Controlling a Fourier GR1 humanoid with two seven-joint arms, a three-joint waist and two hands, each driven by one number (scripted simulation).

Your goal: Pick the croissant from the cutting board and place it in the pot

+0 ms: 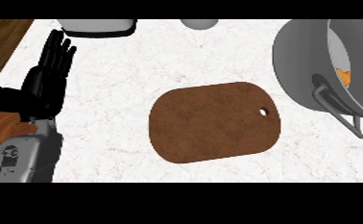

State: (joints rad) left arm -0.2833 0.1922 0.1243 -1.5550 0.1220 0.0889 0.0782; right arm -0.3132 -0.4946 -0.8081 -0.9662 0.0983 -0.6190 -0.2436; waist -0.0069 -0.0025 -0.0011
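Desk (127, 103): white marbled top, with a strip of wood showing at the far left edge.
Left hand (44, 81): was parked at the left edge, fingers (60, 52) straight and pointing up, holding nothing. Just resting there.
Back edge: a pale grey thing (97, 27) near the top left and a small grey rounded thing (199, 23) next to it, both cut off so I couldn't say what they were.
Cutting board (212, 122): brown, rounded, middle of the desk, little hole near its right end. Nothing was lying on it.
Pot (301, 69): big grey one at the right, just beside the board, dark handle (333, 104) sticking toward the lower right.
Croissant (344, 78): only an orange sliver was visible inside the pot against the right wall. Looked to me like it was already in there, so the placing seemed pretty much done.
Right hand: didn't show anywhere.
Relation that matters: croissant sat far right of the left hand, well apart, with the whole board between them. Long axis, couldn't tell, too little of it showed.
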